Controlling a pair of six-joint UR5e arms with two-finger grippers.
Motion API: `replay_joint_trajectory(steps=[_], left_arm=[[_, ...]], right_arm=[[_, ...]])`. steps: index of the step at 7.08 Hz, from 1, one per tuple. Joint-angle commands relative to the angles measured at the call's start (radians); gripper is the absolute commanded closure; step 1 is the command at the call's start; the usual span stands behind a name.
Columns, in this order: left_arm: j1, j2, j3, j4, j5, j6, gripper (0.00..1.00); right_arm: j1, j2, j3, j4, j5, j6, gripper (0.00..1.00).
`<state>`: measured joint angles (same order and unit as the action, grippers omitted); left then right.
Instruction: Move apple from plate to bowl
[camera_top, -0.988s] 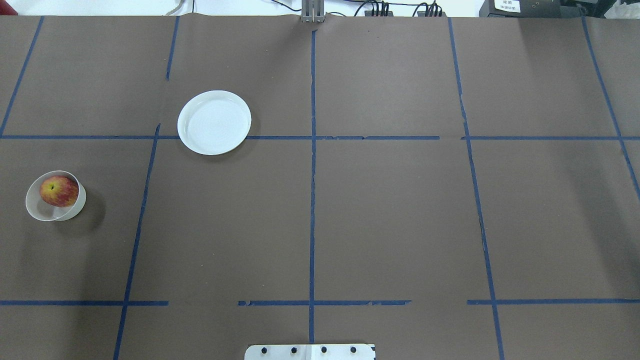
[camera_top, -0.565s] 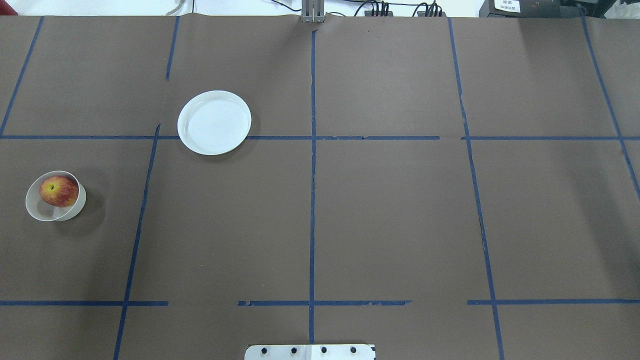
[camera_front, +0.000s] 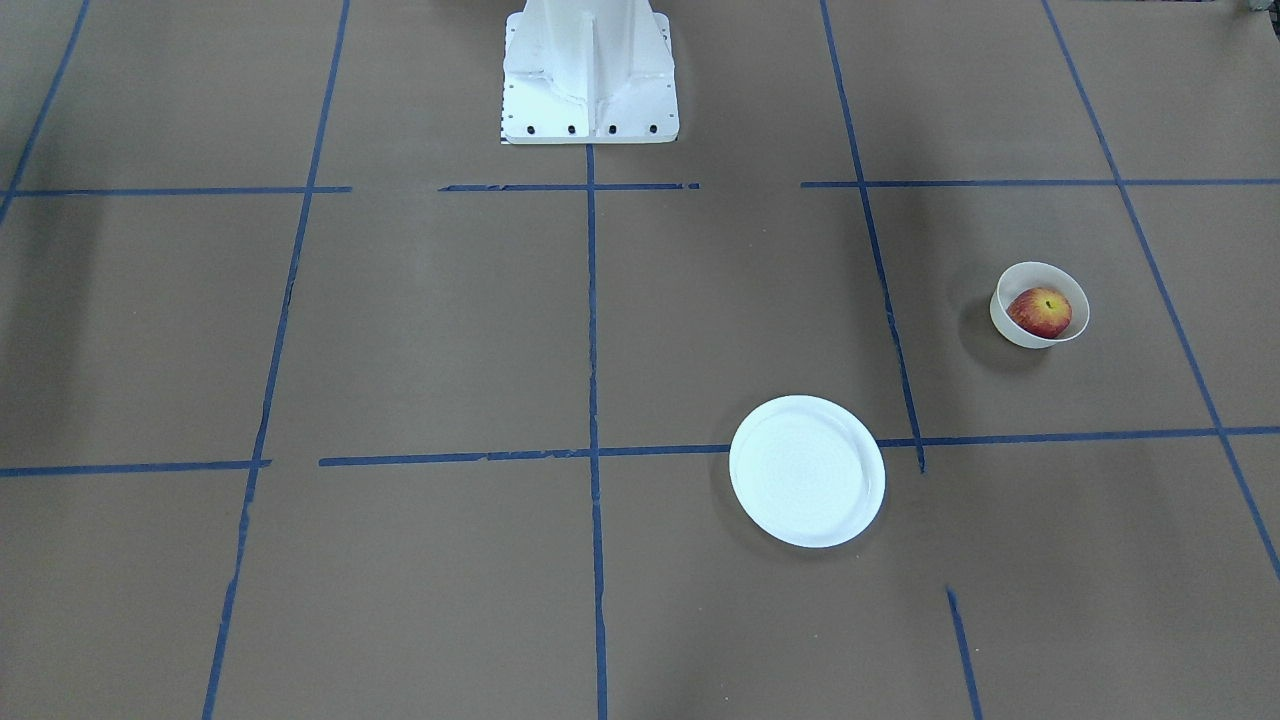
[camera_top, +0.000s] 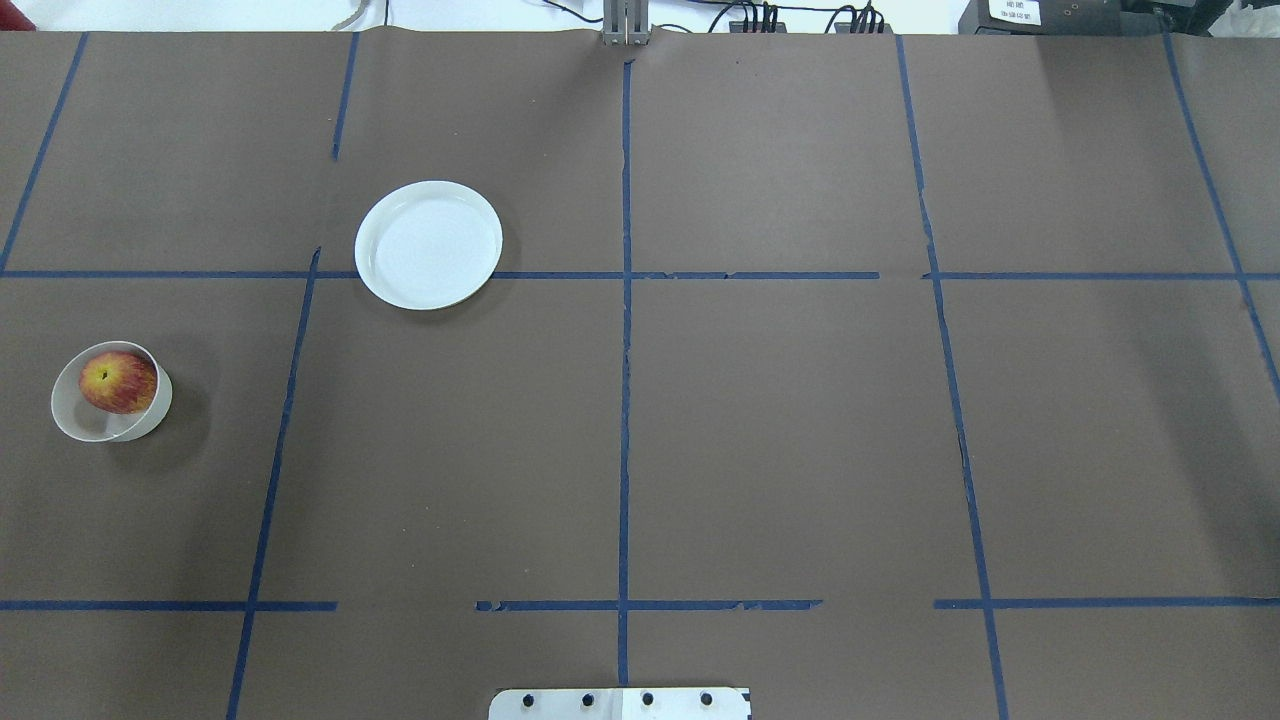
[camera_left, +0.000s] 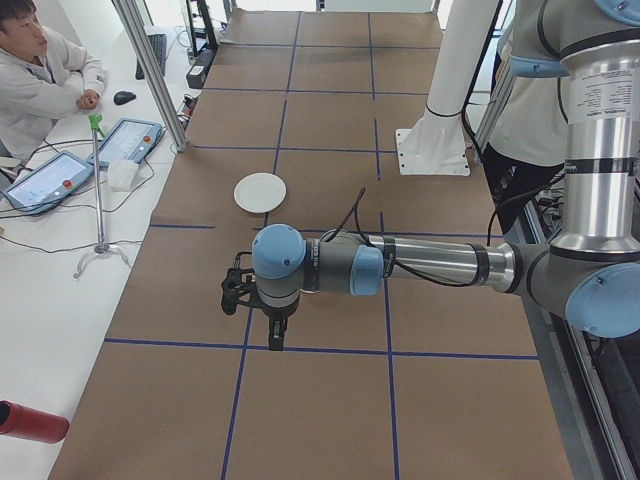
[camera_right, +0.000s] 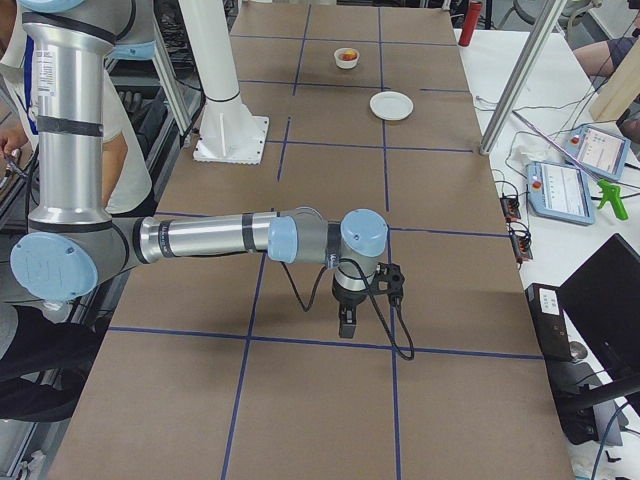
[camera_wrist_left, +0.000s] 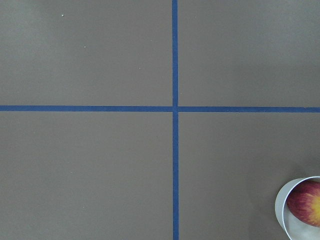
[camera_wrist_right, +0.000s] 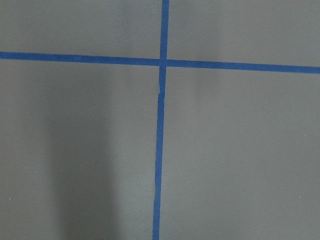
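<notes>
Your left gripper (camera_left: 275, 338) hangs pointing down well above the brown paper (camera_top: 800, 450), at the end of the left arm (camera_left: 430, 262), which lies stretched out level over the table. It shows only in the side view from the table's left end, so you cannot tell whether its jaws are apart or together. The same holds for your right gripper (camera_right: 346, 322). It points down on the right arm (camera_right: 200, 237), close to a blue tape line (camera_right: 300, 342), and it appears only in the side view from the right end, so its jaw state cannot be read.

Your left wrist camera looks straight down on a crossing of tape, with the bowl (camera_wrist_left: 281, 210) cut off in the lower right corner of its view. Your right wrist camera sees only paper and crossing tape.

The apple (camera_top: 118, 382) sits inside the bowl (camera_top: 70, 425) near the left end of the table, stem dimple up, resting against the bowl's far right wall. The plate (camera_top: 428, 245) lies flat, farther from the robot and to the right of the bowl, well apart from it, its near edge over a tape line.
</notes>
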<state>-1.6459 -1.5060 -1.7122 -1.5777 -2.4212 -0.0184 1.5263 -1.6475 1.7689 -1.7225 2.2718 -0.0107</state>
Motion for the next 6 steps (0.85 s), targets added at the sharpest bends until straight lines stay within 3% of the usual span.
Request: replay_joint_trajectory(steps=[1, 6], left_arm=[[0.0, 0.013, -0.01, -0.005, -0.003, 0.0, 0.0], [0.006, 0.052, -0.009, -0.008, -0.001, 0.003, 0.0]], right_arm=[[0.0, 0.0, 0.001, 0.0, 0.0, 0.0, 0.0], [0.0, 0.0, 0.0, 0.0, 0.0, 0.0, 0.0]])
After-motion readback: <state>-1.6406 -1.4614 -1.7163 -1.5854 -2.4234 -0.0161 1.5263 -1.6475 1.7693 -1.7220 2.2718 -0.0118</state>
